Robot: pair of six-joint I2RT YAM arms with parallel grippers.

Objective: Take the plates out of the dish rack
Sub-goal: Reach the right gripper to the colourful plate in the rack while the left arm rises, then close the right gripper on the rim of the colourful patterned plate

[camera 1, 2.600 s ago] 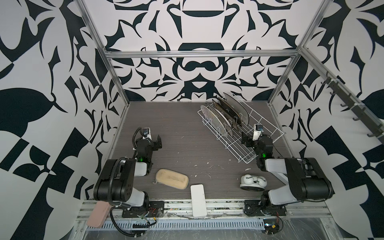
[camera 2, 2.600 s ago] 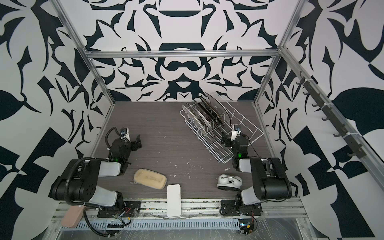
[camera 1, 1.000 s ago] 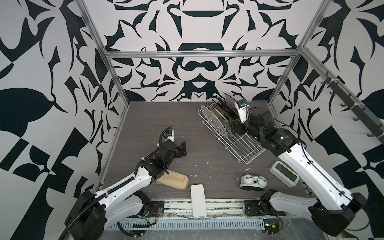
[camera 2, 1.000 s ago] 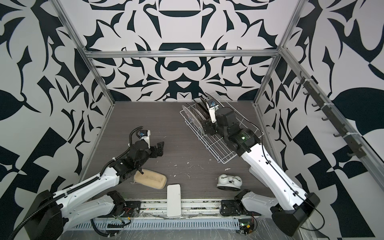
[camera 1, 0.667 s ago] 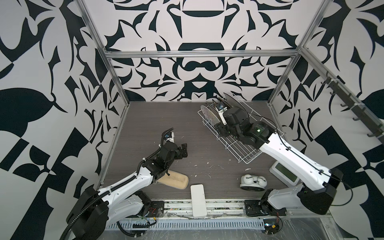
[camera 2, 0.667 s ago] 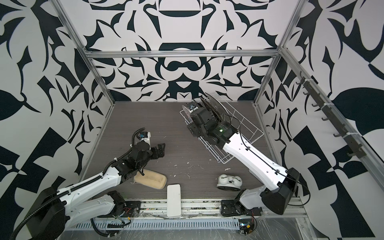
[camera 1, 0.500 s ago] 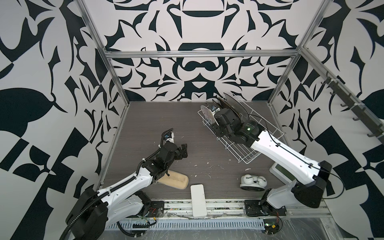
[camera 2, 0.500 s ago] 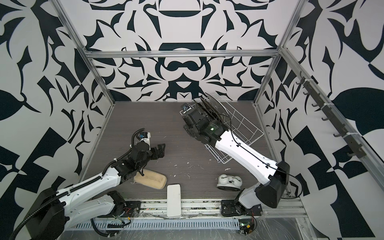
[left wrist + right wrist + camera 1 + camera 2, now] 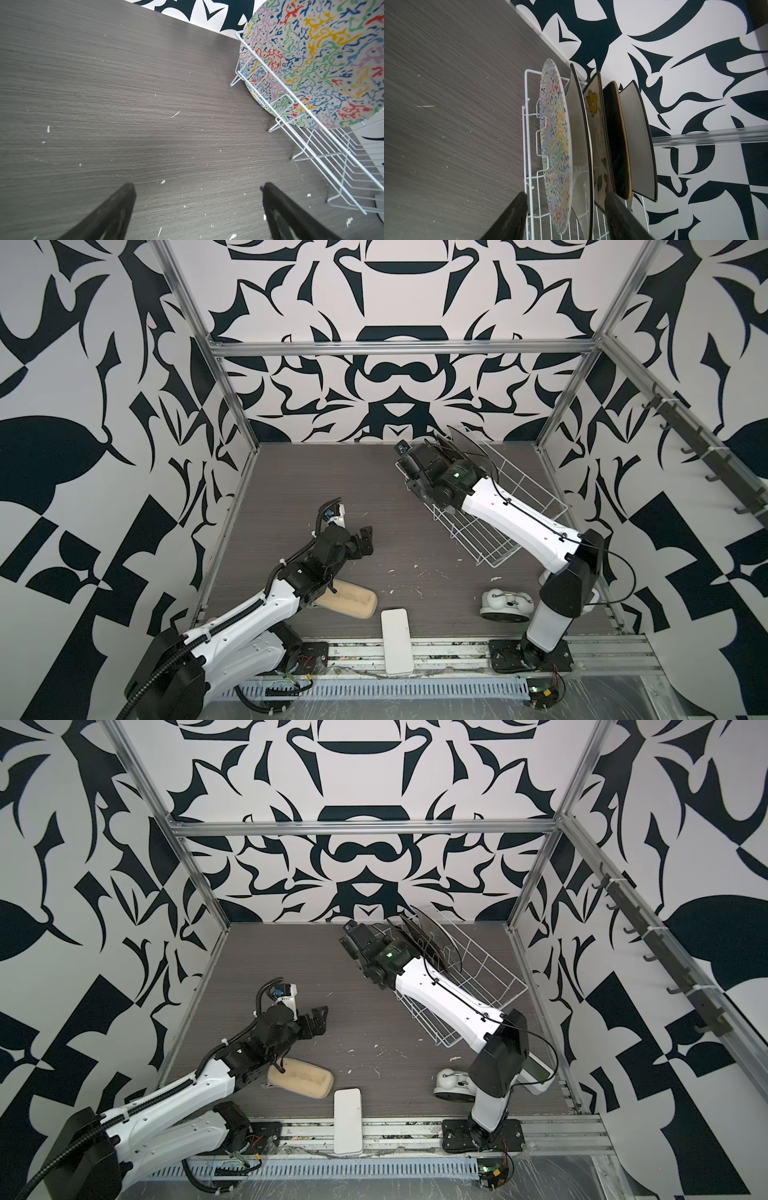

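The white wire dish rack (image 9: pixel 519 506) (image 9: pixel 478 969) stands at the back right, slanting across the table. Several plates stand upright in its far end. In the right wrist view they read, in order: the round squiggle plate (image 9: pixel 556 145), a grey dark-rimmed plate (image 9: pixel 579 135), the cream flower plate (image 9: pixel 596 124), a dark yellow-edged plate (image 9: pixel 616 135) and a grey square plate (image 9: pixel 637 135). My right gripper (image 9: pixel 566 199) is open, its fingers either side of the squiggle and grey plates' rims. My left gripper (image 9: pixel 361 541) (image 9: pixel 197 187) is open above bare table, left of the rack (image 9: pixel 332 162).
A beige sponge (image 9: pixel 353 601) lies under my left forearm. A white flat block (image 9: pixel 397 639) sits at the front edge. A white round gadget (image 9: pixel 505 603) and a flat grey device (image 9: pixel 536 1073) lie at the front right. Metal frame posts bound the table.
My right arm has swung from the front right up over the rack's far end, and its jaws have narrowed around the plate rims. My left arm reached toward mid-table, then held still.
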